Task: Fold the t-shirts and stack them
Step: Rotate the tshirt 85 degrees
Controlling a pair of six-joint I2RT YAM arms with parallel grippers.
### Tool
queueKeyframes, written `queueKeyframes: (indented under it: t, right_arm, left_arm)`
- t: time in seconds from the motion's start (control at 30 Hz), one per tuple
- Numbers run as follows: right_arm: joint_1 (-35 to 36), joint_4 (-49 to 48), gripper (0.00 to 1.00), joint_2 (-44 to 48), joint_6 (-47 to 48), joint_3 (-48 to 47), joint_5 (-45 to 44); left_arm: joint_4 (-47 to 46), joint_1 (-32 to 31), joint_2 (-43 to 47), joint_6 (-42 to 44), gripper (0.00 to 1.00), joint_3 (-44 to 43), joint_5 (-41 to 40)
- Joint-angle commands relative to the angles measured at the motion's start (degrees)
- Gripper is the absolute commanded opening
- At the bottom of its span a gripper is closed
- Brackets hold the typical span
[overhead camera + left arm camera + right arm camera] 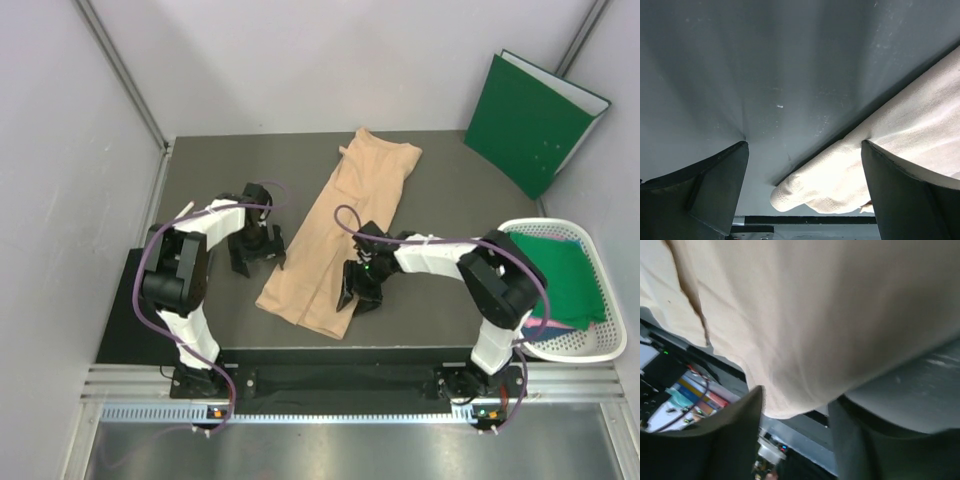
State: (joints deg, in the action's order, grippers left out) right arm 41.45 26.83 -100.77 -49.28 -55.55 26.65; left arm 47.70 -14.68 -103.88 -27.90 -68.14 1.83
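now tee [340, 225] corner btwn r gripper [358, 293] jaws

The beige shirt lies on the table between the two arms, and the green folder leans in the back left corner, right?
Not quite: the top view shows the green folder leaning in the back right corner, not the left. The part about the beige shirt is right.

In the top view, the right gripper [357, 290] covers the near right edge of the peach t-shirt [340, 230], and whether it pinches the cloth cannot be told. The right wrist view is blurred, and the cloth runs off its top, left and right edges. In the basket [590, 347] at lower right, a green t-shirt [565, 280] hides what lies beneath. Only thin coloured slivers show there, too small to make out. In the left wrist view the peach t-shirt is cut off at the right edge.
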Motion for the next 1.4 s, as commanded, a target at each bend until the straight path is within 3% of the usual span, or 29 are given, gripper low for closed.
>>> queueKeyframes:
  t: [0.0,0.03,0.07,0.13,0.5,0.87,1.0,1.03,1.1,1.13,1.23,1.37]
  right_arm:
    - [4.33,2.26,0.39,-4.86,-0.91,-3.16,0.42]
    - [4.69,2.44,0.30,-5.22,-1.00,-3.25,0.42]
    - [5.04,2.26,0.13,-5.22,-1.08,-2.55,-0.02]
    - [5.04,2.17,0.01,-4.26,-1.35,-1.58,-0.20]
    - [2.41,8.85,0.00,7.25,0.67,10.36,-6.88]
    - [-12.00,15.71,0.02,14.73,6.82,16.09,-14.17]
    - [-14.56,15.88,0.07,14.37,9.28,14.25,-15.05]
    - [-14.56,16.84,0.22,14.46,9.72,12.59,-15.92]
    - [-14.56,17.90,0.35,15.42,10.16,11.08,-16.80]
    - [-14.56,18.69,0.49,16.04,10.17,9.77,-17.77]
    - [-14.73,20.63,0.65,19.64,9.99,8.79,-18.04]
    - [-15.61,21.07,0.65,24.12,9.29,11.95,-14.62]
  left_arm:
    - [-0.51,0.88,0.52,0.39,0.98,-1.64,-0.42]
    - [-0.33,1.40,0.43,0.39,0.98,-2.08,-0.42]
    - [-0.16,1.67,0.43,0.30,0.98,-2.69,-0.42]
    - [0.46,2.45,0.08,0.48,0.98,-3.58,-0.33]
    - [1.78,3.25,-2.56,1.44,0.98,-7.10,2.30]
    - [1.43,3.25,0.51,1.80,0.98,-0.42,3.80]
    - [0.99,2.99,2.62,1.01,0.98,2.04,7.83]
    - [0.81,2.90,3.15,0.83,0.98,3.44,8.63]
    - [0.46,2.64,5.25,0.22,0.98,5.11,10.47]
    - [-0.50,2.55,6.22,-0.13,0.98,7.04,13.35]
    - [-3.13,2.20,10.52,-1.28,0.98,11.95,18.37]
    - [-4.46,0.53,14.22,-2.42,0.92,16.89,21.72]
